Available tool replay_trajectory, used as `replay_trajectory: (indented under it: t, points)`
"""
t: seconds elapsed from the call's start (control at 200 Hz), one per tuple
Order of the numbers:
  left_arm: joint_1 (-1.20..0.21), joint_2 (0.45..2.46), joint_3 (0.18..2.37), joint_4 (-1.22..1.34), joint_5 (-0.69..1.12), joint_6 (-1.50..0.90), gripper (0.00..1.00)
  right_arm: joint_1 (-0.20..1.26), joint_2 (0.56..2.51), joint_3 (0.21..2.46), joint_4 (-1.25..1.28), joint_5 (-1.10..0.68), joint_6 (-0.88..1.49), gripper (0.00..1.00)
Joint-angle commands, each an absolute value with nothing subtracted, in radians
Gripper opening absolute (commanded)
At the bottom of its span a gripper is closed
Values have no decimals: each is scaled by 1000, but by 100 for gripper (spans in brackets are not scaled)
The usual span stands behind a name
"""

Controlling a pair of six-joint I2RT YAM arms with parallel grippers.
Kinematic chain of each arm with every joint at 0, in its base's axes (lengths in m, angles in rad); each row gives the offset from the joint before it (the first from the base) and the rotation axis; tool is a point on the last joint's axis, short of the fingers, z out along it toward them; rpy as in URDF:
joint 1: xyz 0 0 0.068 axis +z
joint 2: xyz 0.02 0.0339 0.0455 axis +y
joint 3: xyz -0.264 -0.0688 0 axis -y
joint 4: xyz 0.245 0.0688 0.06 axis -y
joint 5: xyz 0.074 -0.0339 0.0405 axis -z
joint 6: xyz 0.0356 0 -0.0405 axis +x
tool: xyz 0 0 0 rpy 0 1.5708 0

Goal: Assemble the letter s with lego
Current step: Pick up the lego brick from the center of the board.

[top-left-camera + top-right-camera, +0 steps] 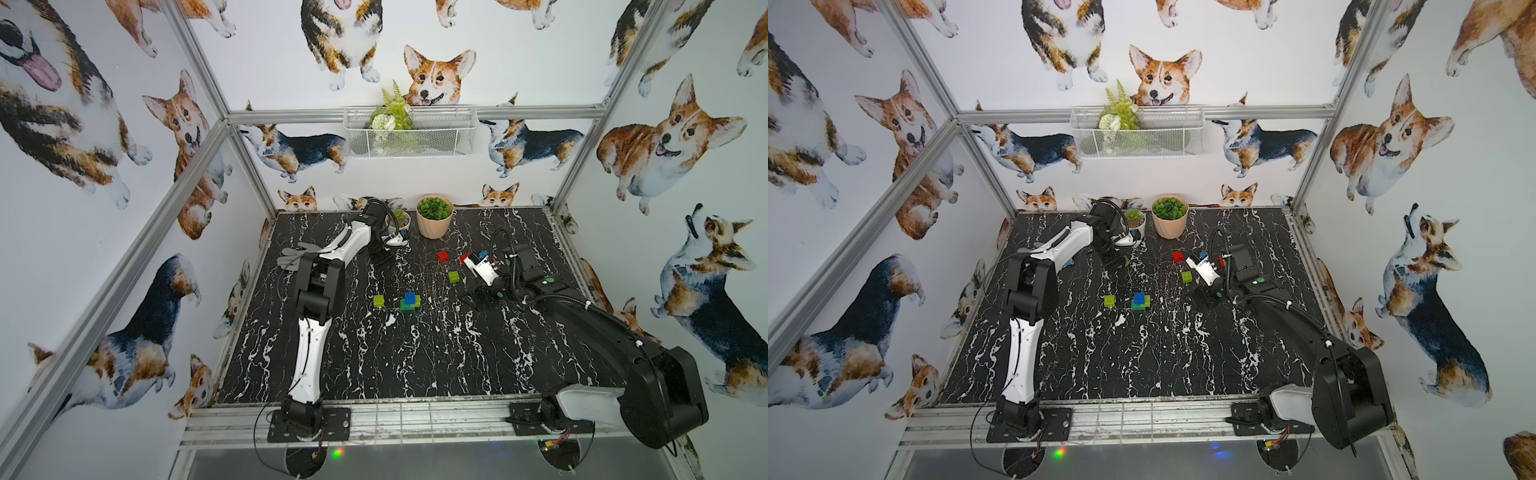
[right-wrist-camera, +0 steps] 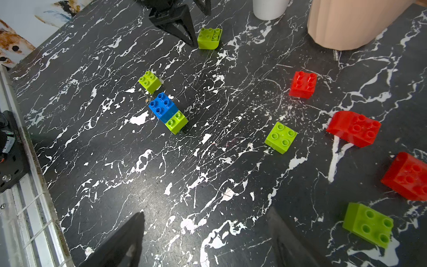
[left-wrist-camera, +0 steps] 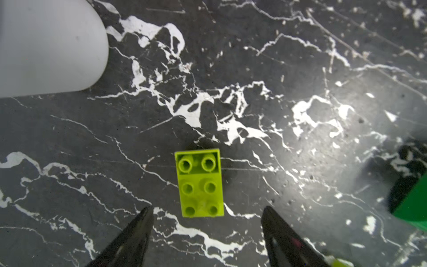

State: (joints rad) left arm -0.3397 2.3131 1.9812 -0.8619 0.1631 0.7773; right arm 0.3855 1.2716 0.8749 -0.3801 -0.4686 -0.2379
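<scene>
My left gripper (image 3: 206, 208) is open low over the table near the back, and a long lime green lego brick (image 3: 199, 183) lies just ahead of its fingertips, untouched. The right wrist view shows that gripper (image 2: 182, 30) beside the same brick (image 2: 209, 38). Mid-table, a blue brick (image 1: 410, 296) is stacked on green ones, with a lime brick (image 1: 379, 301) beside it. My right gripper (image 2: 205, 212) hovers open and empty. Near it lie three red bricks (image 2: 302, 84) (image 2: 354, 128) (image 2: 407, 176) and two lime ones (image 2: 280, 137) (image 2: 368, 225).
A peach plant pot (image 1: 434, 218) and a small white pot (image 1: 400, 222) stand at the back of the black marble table (image 1: 415, 365). A grey glove (image 1: 291, 257) lies at the left edge. A wire basket (image 1: 411, 133) hangs on the back wall.
</scene>
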Motion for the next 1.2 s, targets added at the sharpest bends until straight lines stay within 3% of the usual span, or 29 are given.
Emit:
replay_trajectory:
  t: [0.0,0.395,0.566,0.681,0.856,1.196]
  points:
    - [-334,2346,2029,-880,194,758,76,384,1271,874,-399,-465,-252,86]
    - [-331,2418,2079,-922,202,741,62,376,1290,884,-413,-467,-260,86]
    - [-331,2422,2082,-931,201,735,42,377,1289,882,-416,-467,-261,86]
    - [-331,2424,2080,-942,194,745,35,376,1284,884,-419,-466,-263,86]
    - [-332,2412,2084,-963,212,762,18,377,1282,885,-423,-465,-265,86]
    - [-342,2214,1933,-1028,307,960,14,377,1269,888,-422,-479,-267,86]
